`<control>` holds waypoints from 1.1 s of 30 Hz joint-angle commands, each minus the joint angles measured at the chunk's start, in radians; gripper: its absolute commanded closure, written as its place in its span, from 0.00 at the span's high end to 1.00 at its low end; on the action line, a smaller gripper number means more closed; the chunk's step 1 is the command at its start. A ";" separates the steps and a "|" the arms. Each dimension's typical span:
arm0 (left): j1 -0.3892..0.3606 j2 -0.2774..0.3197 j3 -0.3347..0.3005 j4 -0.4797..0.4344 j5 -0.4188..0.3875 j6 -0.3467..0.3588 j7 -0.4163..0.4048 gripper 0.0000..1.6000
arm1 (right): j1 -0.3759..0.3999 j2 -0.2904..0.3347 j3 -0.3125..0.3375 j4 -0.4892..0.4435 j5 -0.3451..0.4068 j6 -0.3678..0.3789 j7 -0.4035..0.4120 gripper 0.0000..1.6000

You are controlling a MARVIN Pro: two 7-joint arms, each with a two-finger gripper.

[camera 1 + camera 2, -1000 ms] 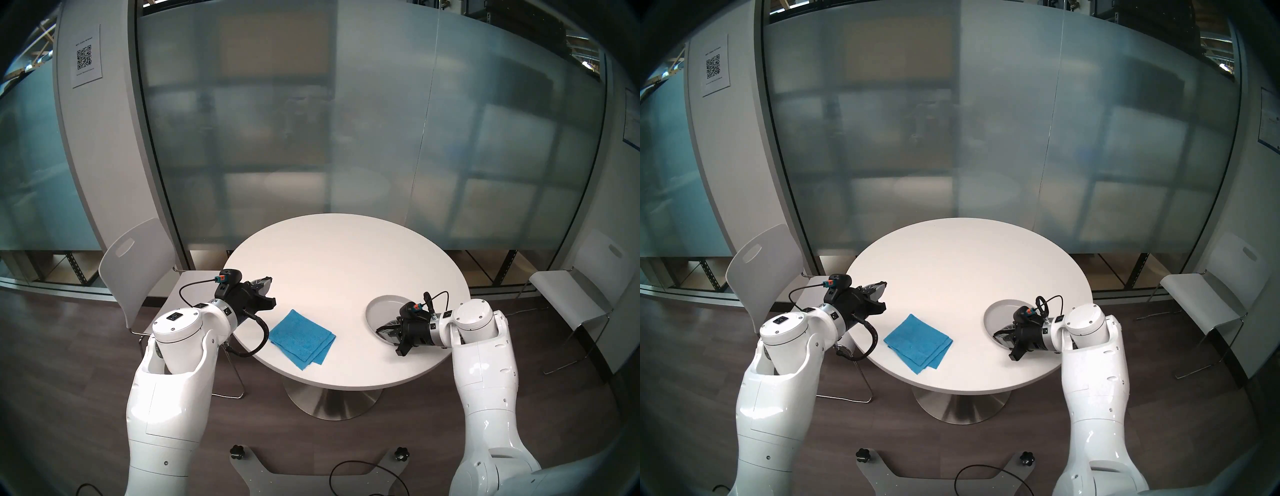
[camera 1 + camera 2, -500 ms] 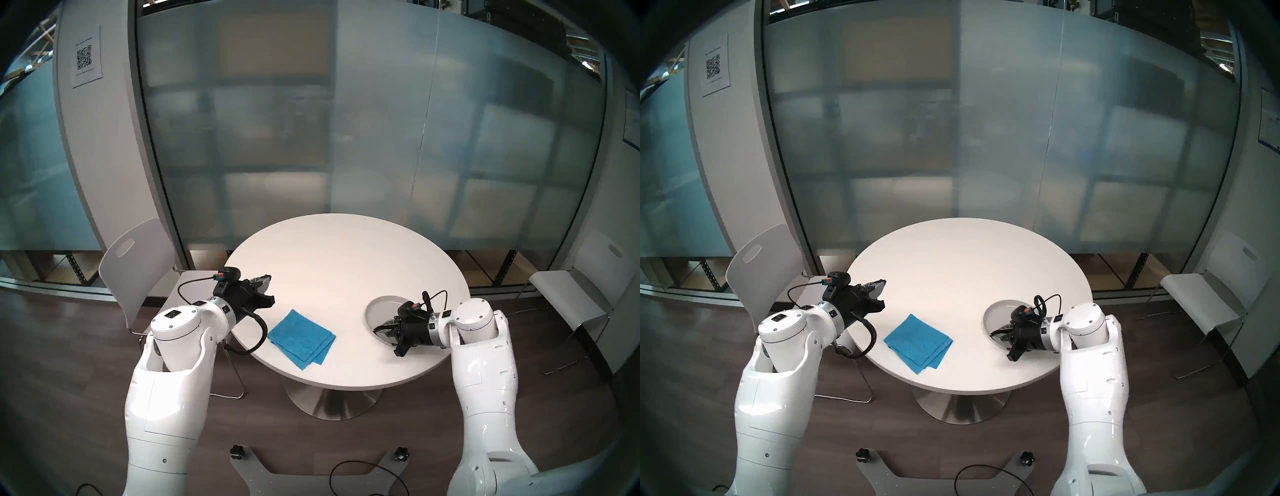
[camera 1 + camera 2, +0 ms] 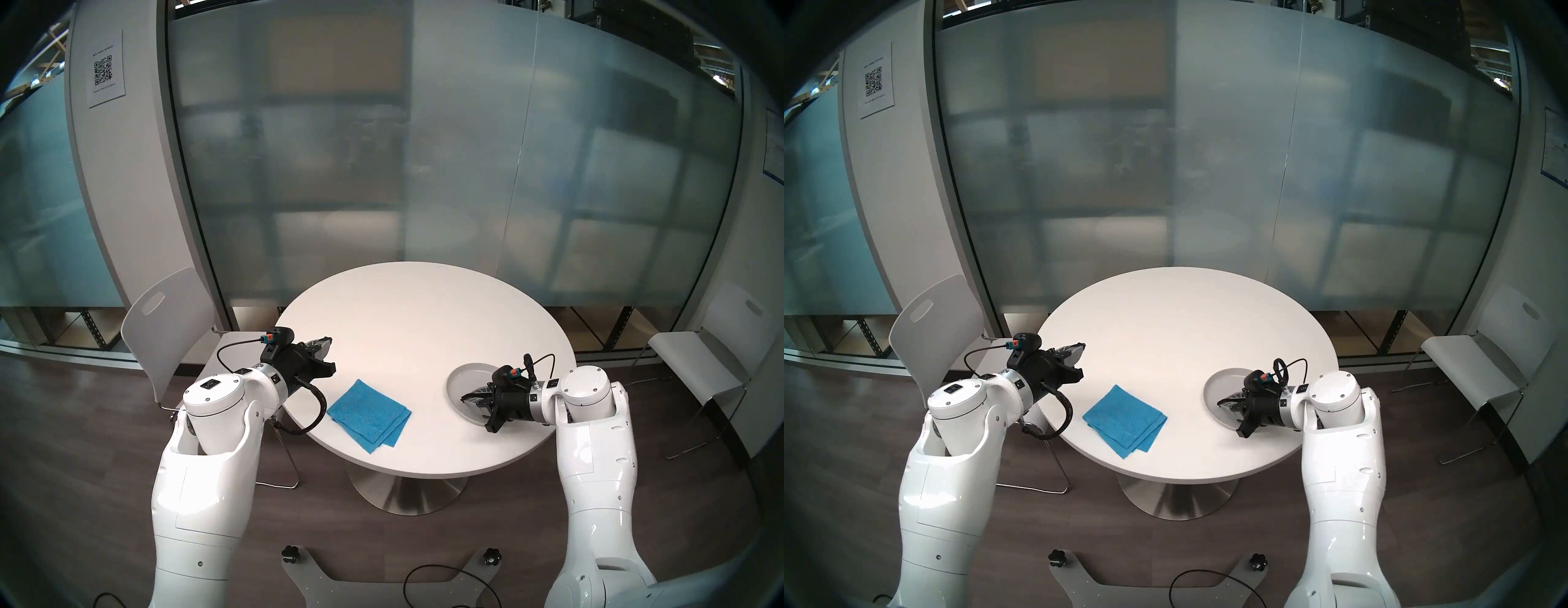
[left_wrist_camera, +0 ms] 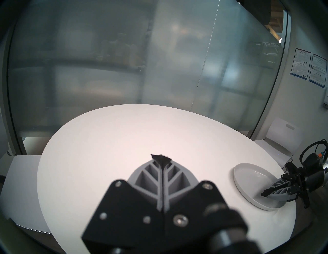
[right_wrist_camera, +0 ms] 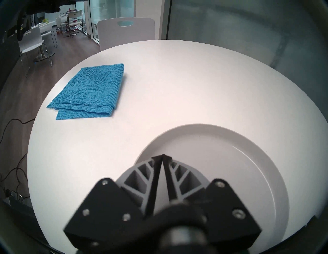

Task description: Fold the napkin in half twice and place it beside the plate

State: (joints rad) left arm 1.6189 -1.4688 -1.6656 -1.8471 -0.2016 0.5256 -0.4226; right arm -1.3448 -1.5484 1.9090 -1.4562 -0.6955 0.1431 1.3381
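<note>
- Blue terry napkin (image 3: 370, 415) lies flat on the white round table (image 3: 415, 314), folded into a small square with layered edges offset at the near corner; nothing touches it.
- Napkin sits toward the table's near-left edge; seen from the right wrist camera (image 5: 88, 90) it is well apart from the plate, with bare tabletop between.
- Light-grey plate (image 3: 469, 373) rests at the table's right edge, rim low, surface bare; also visible from the left wrist (image 4: 248, 170) and right wrist (image 5: 248, 141).
- Left gripper (image 3: 326, 342) hangs above the table's left side, pointing inward, near but clear of the napkin; fingers pressed fully together along their length, tips meeting (image 4: 160, 157), nothing between them.
- Right gripper (image 3: 466, 398) sits over the near part of the plate, angled down; fingertips meet at the tip (image 5: 162, 156) with a narrow wedge gap lower down between the fingers, holding nothing.
- Cannot tell whether the right fingertips touch the plate surface.
- White chair (image 3: 169, 322) stands behind the left arm, another white chair (image 3: 700, 365) to the right of the table.
</note>
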 commanded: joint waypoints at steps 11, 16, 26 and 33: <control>0.003 -0.002 0.000 -0.019 0.001 -0.002 -0.002 0.00 | -0.014 -0.021 0.006 -0.061 0.016 -0.003 0.034 0.70; 0.002 -0.001 0.000 -0.015 0.000 -0.006 -0.006 0.00 | -0.025 -0.028 0.009 -0.075 0.013 -0.014 0.033 0.82; 0.005 -0.005 -0.004 -0.017 0.001 -0.008 -0.002 0.00 | -0.040 -0.031 -0.008 -0.047 -0.023 -0.036 0.005 0.82; 0.013 -0.002 -0.011 -0.021 -0.001 -0.009 -0.004 0.00 | -0.032 -0.034 -0.014 -0.024 -0.041 -0.056 -0.029 0.80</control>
State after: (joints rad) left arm 1.6278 -1.4696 -1.6731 -1.8459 -0.2015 0.5239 -0.4277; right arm -1.3936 -1.5752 1.9011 -1.4897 -0.7344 0.1028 1.3372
